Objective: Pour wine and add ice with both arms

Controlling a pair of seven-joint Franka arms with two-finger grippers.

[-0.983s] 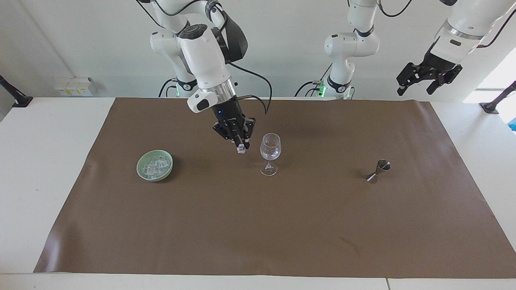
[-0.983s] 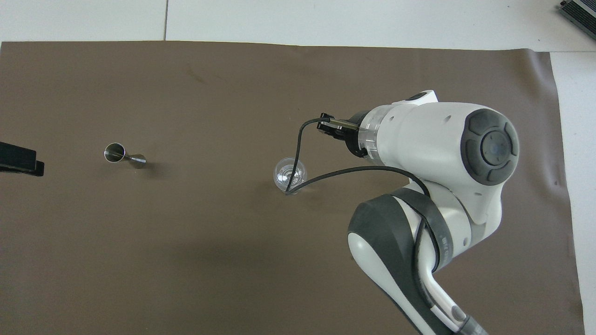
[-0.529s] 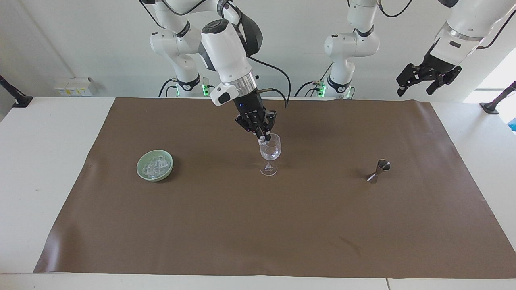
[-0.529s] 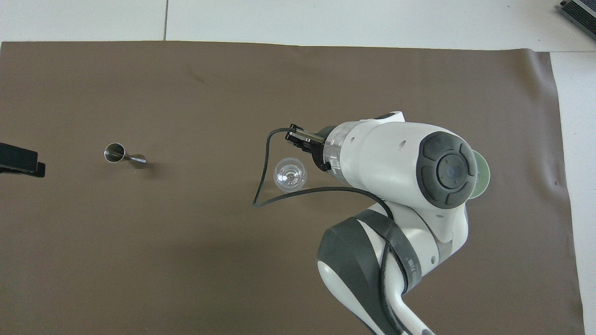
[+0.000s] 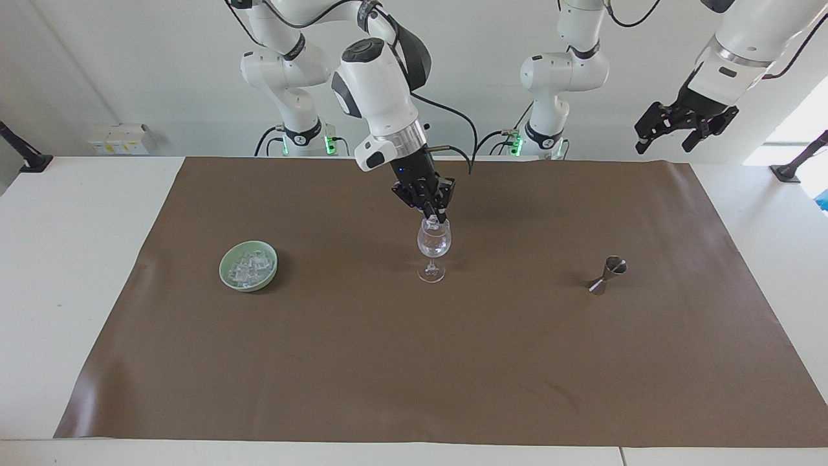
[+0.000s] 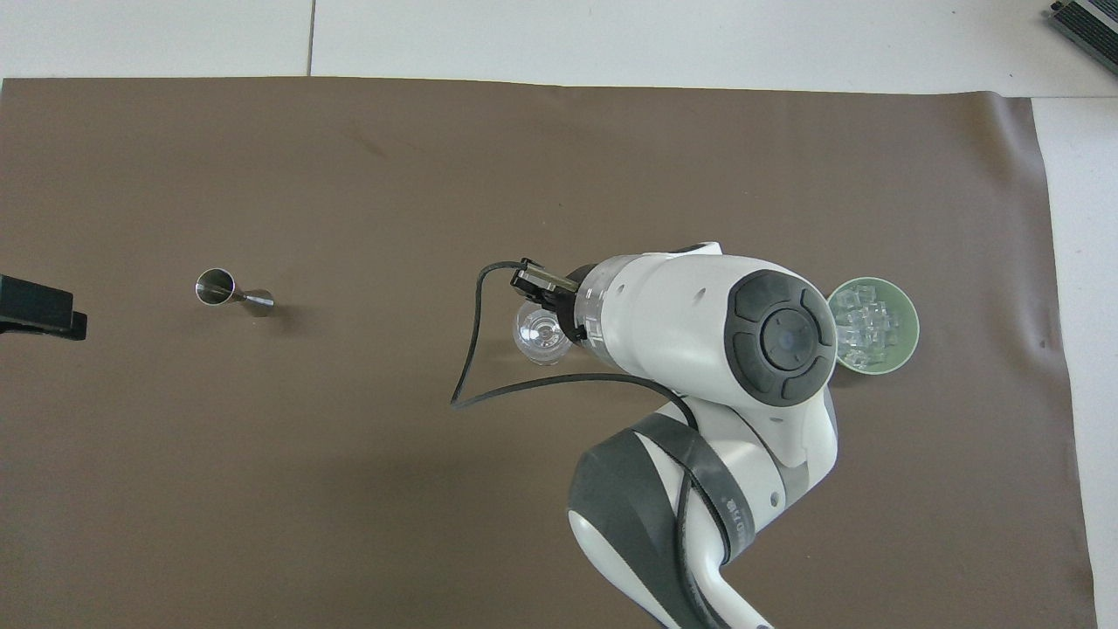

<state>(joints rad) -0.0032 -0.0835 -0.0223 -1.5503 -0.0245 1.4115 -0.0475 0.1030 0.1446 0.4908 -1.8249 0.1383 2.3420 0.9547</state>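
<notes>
right gripper [image 5: 437, 215] is gripping a clear ice cube [image 5: 432, 220] over the stemmed wine glass [image 5: 433, 248] mid-mat | glass is looking empty of wine | ice [image 5: 249, 268] is heaped in pale green bowl [image 5: 227, 272] toward right arm's end | steel jigger [image 5: 607, 275] is standing toward left arm's end | left gripper [image 5: 679, 124] is waiting, fingers spread, empty, over table's left-arm end

We see a brown mat [image 5: 388, 362] covering most of the white counter [image 5: 71, 259]. A steel jigger [image 5: 607, 275] stands upright on the mat toward the left arm's end.
</notes>
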